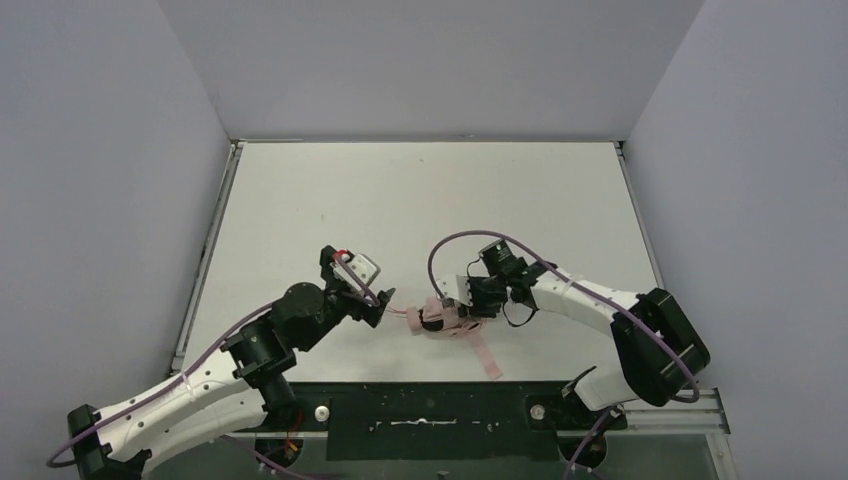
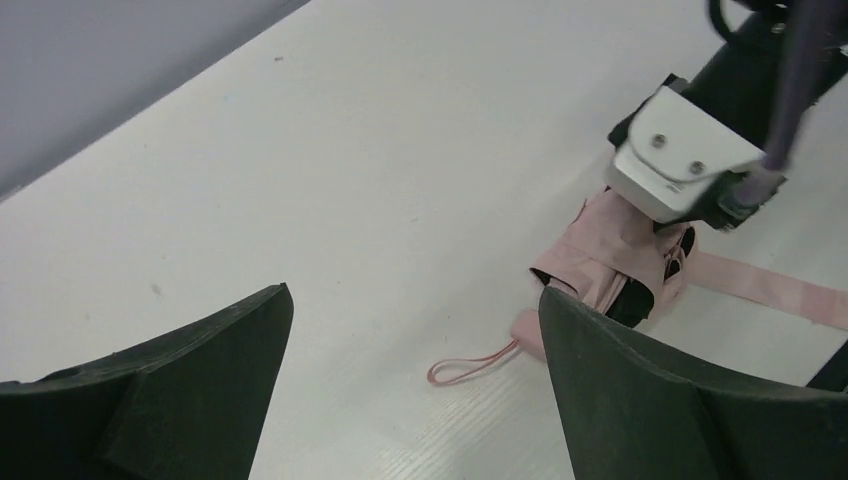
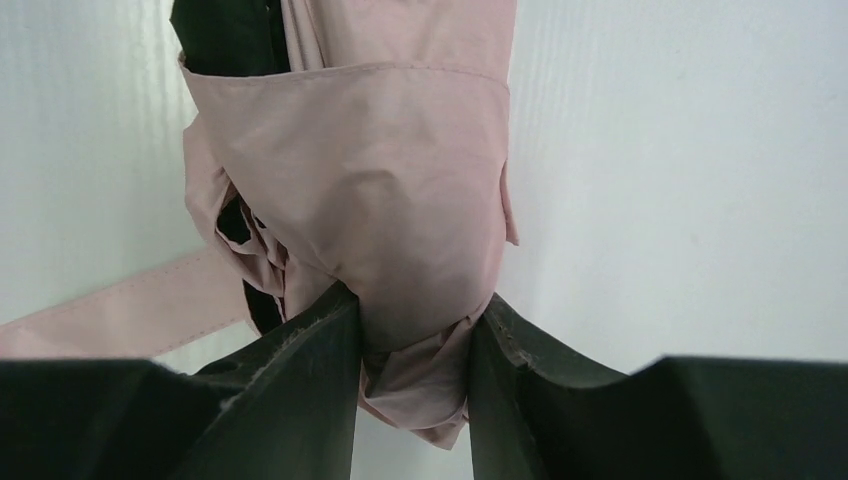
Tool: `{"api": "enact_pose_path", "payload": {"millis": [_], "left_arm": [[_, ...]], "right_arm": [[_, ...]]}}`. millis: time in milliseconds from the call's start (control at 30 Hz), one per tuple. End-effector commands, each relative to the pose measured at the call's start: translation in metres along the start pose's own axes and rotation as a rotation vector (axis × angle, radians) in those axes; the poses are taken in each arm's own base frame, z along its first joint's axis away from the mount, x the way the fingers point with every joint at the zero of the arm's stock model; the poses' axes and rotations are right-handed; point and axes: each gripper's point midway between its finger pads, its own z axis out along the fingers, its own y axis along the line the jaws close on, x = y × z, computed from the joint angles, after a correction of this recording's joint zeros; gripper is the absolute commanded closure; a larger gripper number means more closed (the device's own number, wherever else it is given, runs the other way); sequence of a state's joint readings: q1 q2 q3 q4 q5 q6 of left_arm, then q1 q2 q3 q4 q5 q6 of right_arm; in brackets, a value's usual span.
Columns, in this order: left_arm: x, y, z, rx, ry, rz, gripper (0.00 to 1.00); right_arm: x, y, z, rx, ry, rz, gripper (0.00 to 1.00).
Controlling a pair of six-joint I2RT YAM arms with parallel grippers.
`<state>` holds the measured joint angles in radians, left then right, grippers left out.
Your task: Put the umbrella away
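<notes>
I had the right jaws clamped on the bunched umbrella [image 3: 400,190] lying near the front edge of the worktop [image 1: 420,200]; the left jaws stood wide open beside its handle [image 2: 528,332]; bundling was in hand; I judged the loose strap [image 1: 484,356] wanted wrapping next.

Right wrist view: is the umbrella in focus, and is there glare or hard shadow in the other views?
Right wrist view: the umbrella fabric is fairly sharp, the right fingers soft at the bottom edge. Left wrist view: even light, no glare, left fingers soft-edged. Top external view: soft light, only faint shadows on the table.
</notes>
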<state>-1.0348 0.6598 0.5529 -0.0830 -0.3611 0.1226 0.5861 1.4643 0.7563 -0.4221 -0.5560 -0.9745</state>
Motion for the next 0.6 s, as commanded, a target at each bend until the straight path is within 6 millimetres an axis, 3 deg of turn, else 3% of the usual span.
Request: {"api": "enact_pose_path", "payload": {"millis": [0, 267, 567], "left_arm": [[0.008, -0.005, 0.003, 0.094, 0.112, -0.203, 0.08], [0.025, -0.035, 0.037, 0.324, 0.255, -0.300, 0.06], [0.054, -0.070, 0.087, 0.536, 0.396, -0.349, 0.05]], "right_arm": [[0.025, -0.031, 0.001, 0.243, 0.169, -0.236, 0.81], [0.009, -0.013, 0.003, 0.360, 0.115, -0.383, 0.83], [-0.002, -0.020, -0.002, 0.442, 0.114, -0.440, 0.84]]}}
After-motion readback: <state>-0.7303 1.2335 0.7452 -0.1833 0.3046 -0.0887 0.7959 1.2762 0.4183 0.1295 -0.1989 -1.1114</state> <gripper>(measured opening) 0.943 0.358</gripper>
